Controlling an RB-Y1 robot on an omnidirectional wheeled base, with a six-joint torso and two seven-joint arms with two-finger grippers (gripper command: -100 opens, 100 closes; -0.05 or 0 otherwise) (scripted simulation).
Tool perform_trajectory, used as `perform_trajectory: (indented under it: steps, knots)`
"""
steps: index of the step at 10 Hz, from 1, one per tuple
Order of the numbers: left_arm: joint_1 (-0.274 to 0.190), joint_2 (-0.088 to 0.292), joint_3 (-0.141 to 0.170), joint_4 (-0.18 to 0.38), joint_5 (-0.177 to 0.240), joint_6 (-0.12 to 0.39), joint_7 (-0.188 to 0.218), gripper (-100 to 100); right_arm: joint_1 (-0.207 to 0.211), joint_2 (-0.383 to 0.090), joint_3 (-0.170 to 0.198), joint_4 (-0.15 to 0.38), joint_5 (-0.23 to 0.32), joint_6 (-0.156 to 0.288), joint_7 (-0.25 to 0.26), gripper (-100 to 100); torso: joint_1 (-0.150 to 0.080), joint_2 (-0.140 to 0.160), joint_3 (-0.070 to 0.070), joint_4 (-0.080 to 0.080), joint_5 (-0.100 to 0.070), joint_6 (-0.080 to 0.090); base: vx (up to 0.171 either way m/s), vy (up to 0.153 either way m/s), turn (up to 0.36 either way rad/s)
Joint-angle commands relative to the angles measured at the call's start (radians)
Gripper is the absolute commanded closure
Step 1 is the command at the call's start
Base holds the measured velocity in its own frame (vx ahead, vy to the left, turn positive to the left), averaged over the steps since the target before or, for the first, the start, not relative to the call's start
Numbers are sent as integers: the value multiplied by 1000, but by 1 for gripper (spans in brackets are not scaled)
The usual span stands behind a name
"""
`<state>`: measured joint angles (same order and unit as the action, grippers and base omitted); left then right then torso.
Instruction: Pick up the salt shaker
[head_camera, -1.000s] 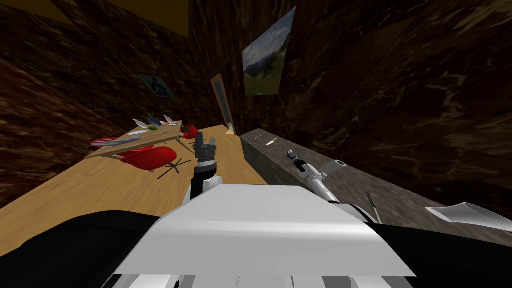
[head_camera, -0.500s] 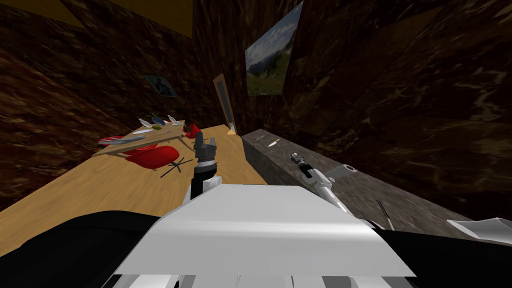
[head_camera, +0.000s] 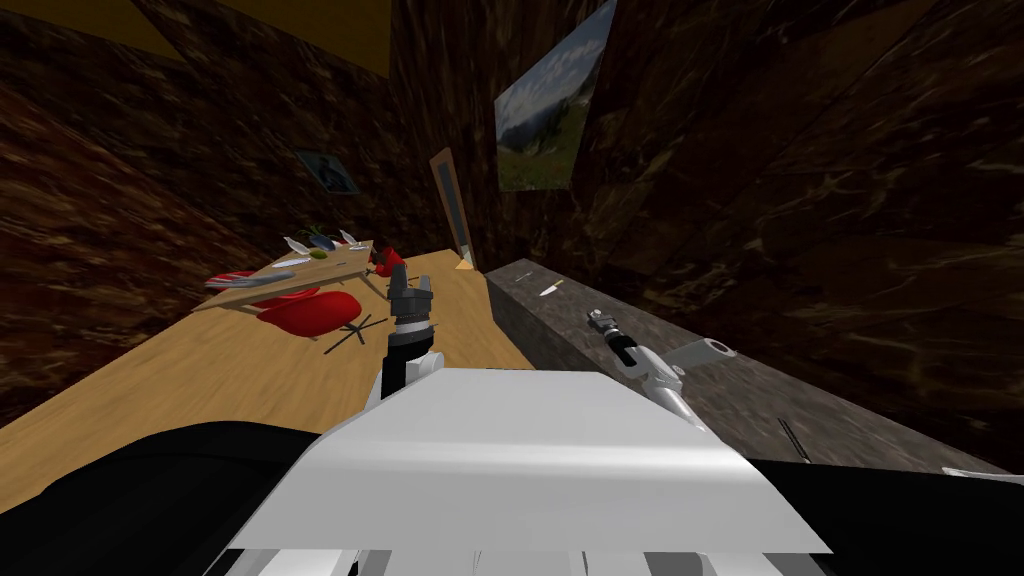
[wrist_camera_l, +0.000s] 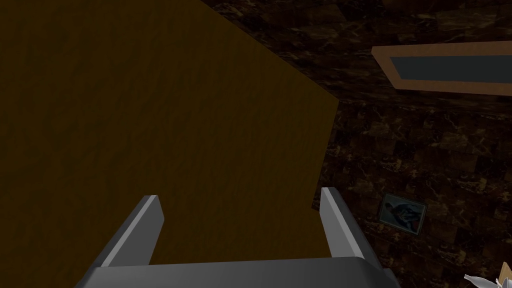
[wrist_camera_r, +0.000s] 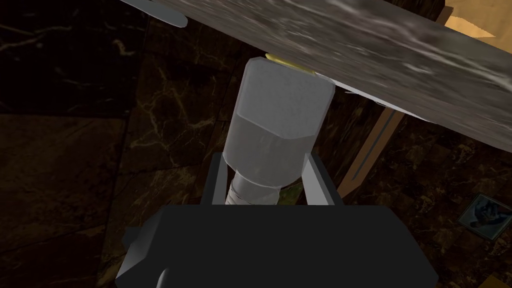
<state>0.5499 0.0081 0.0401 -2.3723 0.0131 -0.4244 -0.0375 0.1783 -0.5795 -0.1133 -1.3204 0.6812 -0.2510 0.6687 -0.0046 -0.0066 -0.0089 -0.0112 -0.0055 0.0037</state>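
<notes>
The salt shaker (wrist_camera_r: 277, 115) is a pale grey, translucent, faceted jar with a narrower neck. My right gripper (wrist_camera_r: 267, 165) is shut on it, its two fingers pressing the sides near the neck. In the head view this gripper (head_camera: 597, 318) is small and hangs over the grey stone counter (head_camera: 560, 330) on my right. The shaker's far end lies against the counter's edge (wrist_camera_r: 375, 45); whether it touches is unclear. My left gripper (head_camera: 410, 293) is raised in front of my chest over the wooden floor. Its fingers (wrist_camera_l: 340, 225) are open with nothing between them.
A small knife (head_camera: 549, 289) lies farther along the counter and a thin dark utensil (head_camera: 795, 440) nearer me. At the left stand a wooden table (head_camera: 340, 268) with dishes and a red chair (head_camera: 305, 312). A dark marble wall rises behind the counter.
The whole head view has shifted, so I have moved. The counter's things slid rightward and a white object at the lower right almost left the picture. The right gripper kept hold of the shaker.
</notes>
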Motion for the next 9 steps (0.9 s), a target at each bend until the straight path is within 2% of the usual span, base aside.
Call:
perform_trajectory:
  steps: [1, 2, 4, 5, 6, 7, 8, 9]
  knots:
    - [0, 0, 0, 0, 0, 0, 0, 0, 40, -1, -3, -24, 0, 0, -2, 100, 0, 0, 0, 0, 0, 0, 9, 10, -2]
    - [0, 0, 0, 0, 0, 0, 0, 0, 80, -18, -36, -70, 6, -12, -22, 100, -1, 2, 1, 0, 0, 1, 42, 41, 85]
    - [0, 0, 0, 0, 0, 0, 0, 0, 122, -18, -36, -90, 6, -12, -22, 100, 1, 0, 0, 0, 1, 0, 45, 21, 25]
    - [0, 0, 0, 0, 0, 0, 0, 0, 165, -35, -68, -141, 12, -24, -42, 100, 0, 1, 0, 0, 0, 0, 67, 34, 79]
    - [0, 0, 0, 0, 0, 0, 0, 0, 193, -35, -68, -157, 12, -24, -42, 100, 1, -1, 0, 0, 1, -1, 71, 33, 53]
    - [0, 0, 0, 0, 0, 0, 0, 0, 204, -35, -68, -157, 12, -24, -42, 100, 1, -2, -1, 0, 1, -1, 33, 15, -1]
    - [0, 0, 0, 0, 0, 0, 0, 0, 192, -33, -70, -149, 12, -29, -39, 100, 0, 0, 0, 0, 0, 0, 7, 5, -6]
    - [0, 0, 0, 0, 0, 0, 0, 0, 194, -34, -69, -150, 12, -28, -40, 0, -1, 1, 0, 0, 0, -1, 0, 0, 0]
